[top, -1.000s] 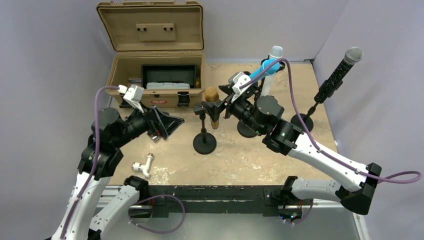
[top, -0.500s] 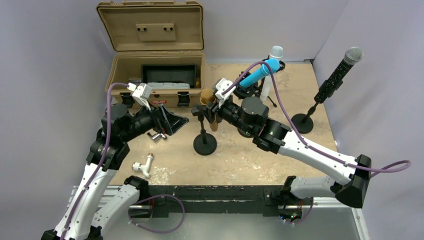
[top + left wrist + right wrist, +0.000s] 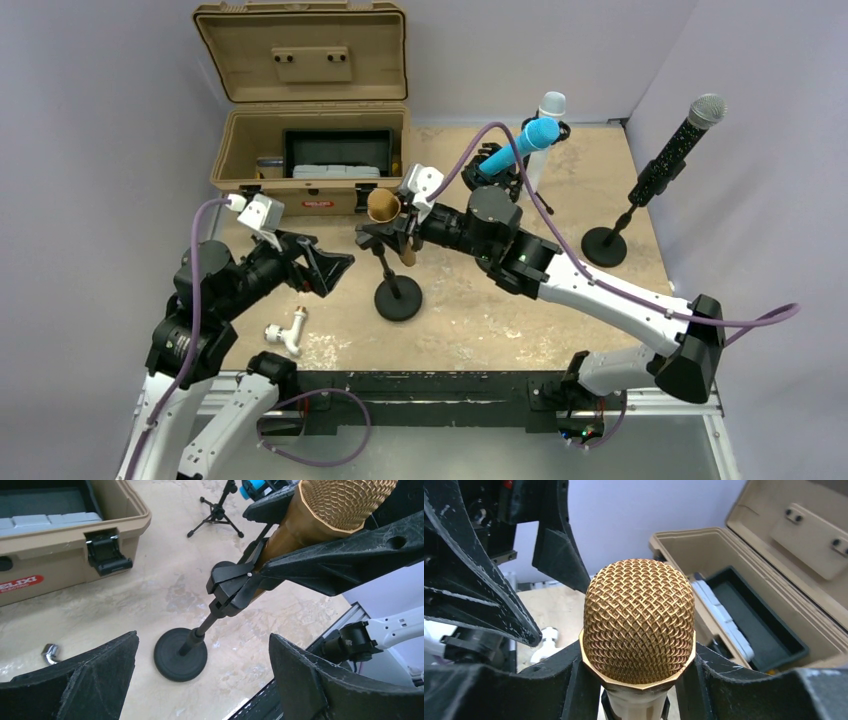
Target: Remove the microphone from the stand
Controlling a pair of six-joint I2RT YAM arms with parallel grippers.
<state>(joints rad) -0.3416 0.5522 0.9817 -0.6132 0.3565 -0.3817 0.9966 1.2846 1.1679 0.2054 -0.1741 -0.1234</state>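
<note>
Two pincers, two different states. My right pincer (image 3: pixel 636 687) is clenched on the gold microphone (image 3: pixel 384 206), with one finger on each side just below its mesh head. The microphone sits in the clip of the black stand (image 3: pixel 180 655), whose round base rests on the surface (image 3: pixel 480 300) in front of the open tan case (image 3: pixel 318 195). My left pincer (image 3: pixel 330 262) hangs released, jaws spread wide, just left of the stand and touching nothing.
</note>
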